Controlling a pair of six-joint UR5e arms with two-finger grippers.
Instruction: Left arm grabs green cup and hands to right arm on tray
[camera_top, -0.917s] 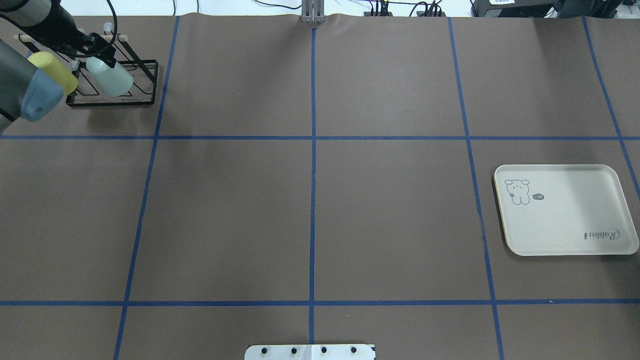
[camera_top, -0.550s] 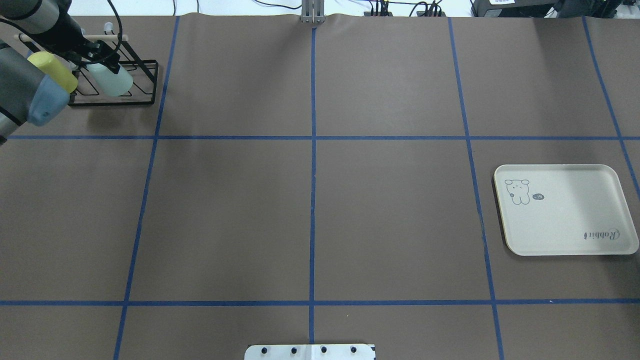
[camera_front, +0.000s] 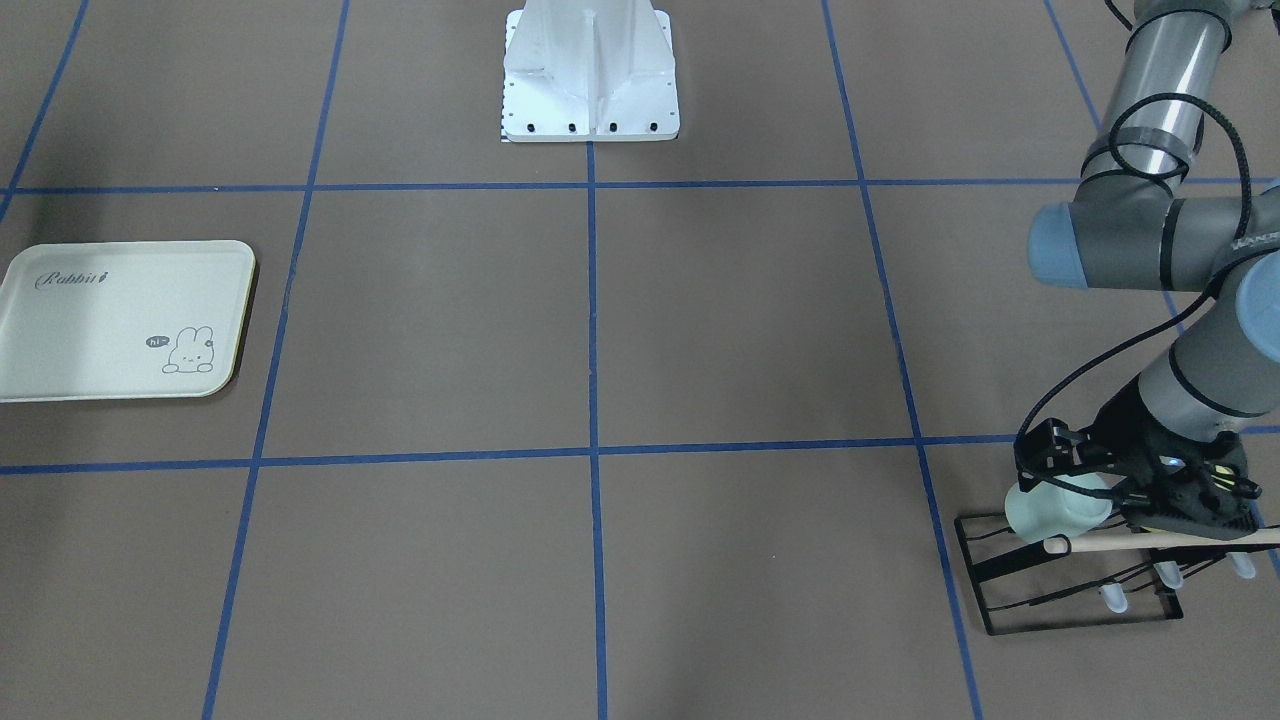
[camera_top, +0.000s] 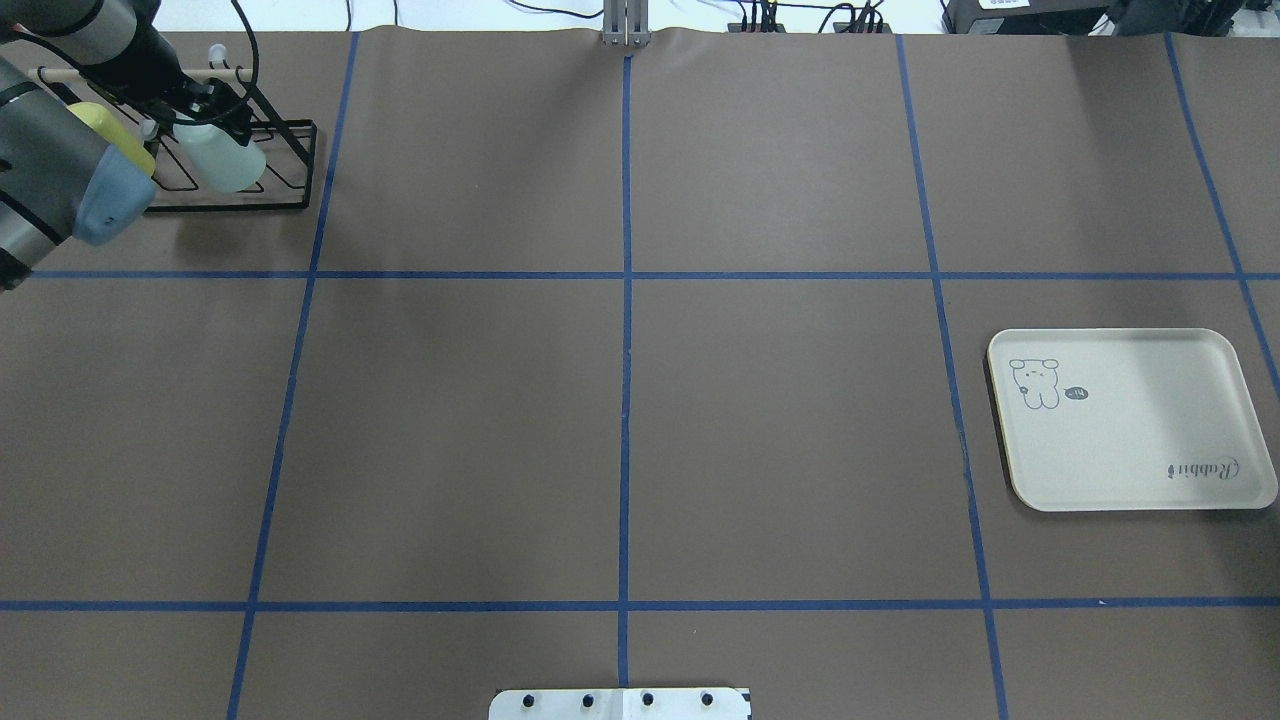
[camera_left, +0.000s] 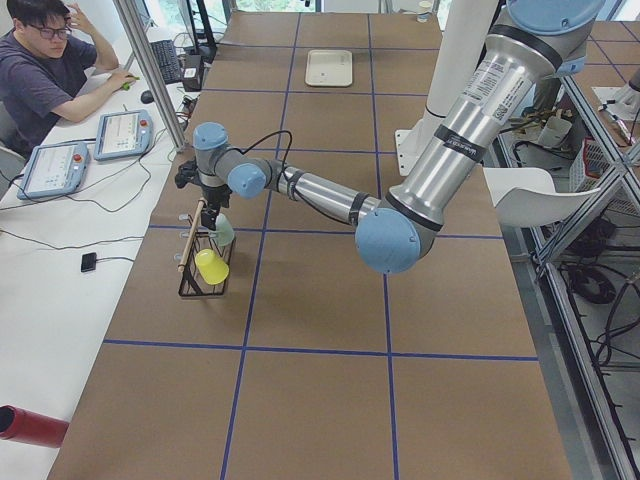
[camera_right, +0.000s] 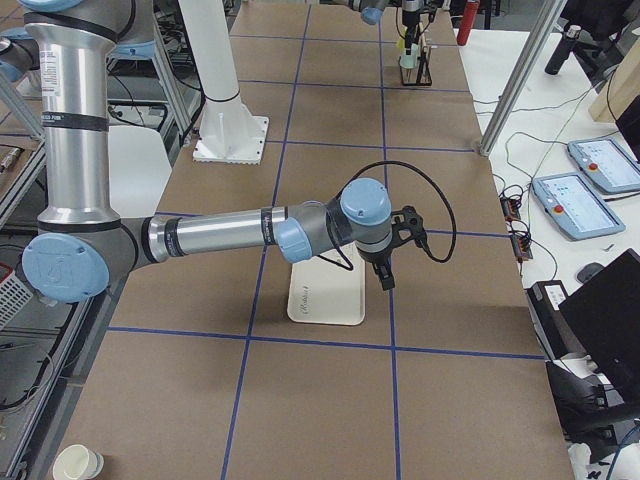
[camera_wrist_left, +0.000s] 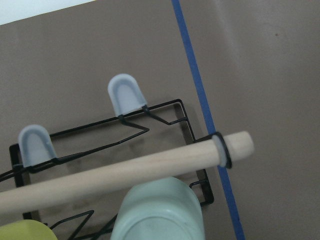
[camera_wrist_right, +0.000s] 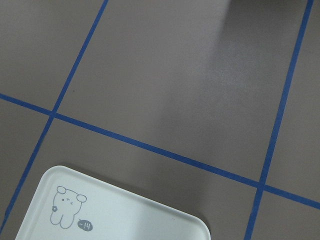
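The pale mint-green cup (camera_top: 222, 160) hangs upside down on the black wire rack (camera_top: 296, 168) at the table's far left. It also shows in the front view (camera_front: 1056, 510) and the left wrist view (camera_wrist_left: 157, 212). My left gripper (camera_front: 1085, 480) is at the rack with its jaws open on either side of the cup's closed end. The cream tray (camera_top: 1130, 420) lies empty at the right. My right gripper (camera_right: 386, 278) hovers above the table beside the tray (camera_right: 325, 295). It is open.
A yellow-green cup (camera_top: 118, 138) hangs on the same rack, left of the green one. A wooden dowel (camera_wrist_left: 125, 175) runs across the rack's top, just above the green cup. An operator (camera_left: 40, 60) sits at the desk beyond the rack.
My left gripper has moved a little further onto the rack, closing in on the green cup's end. The cup and the tray have not moved.
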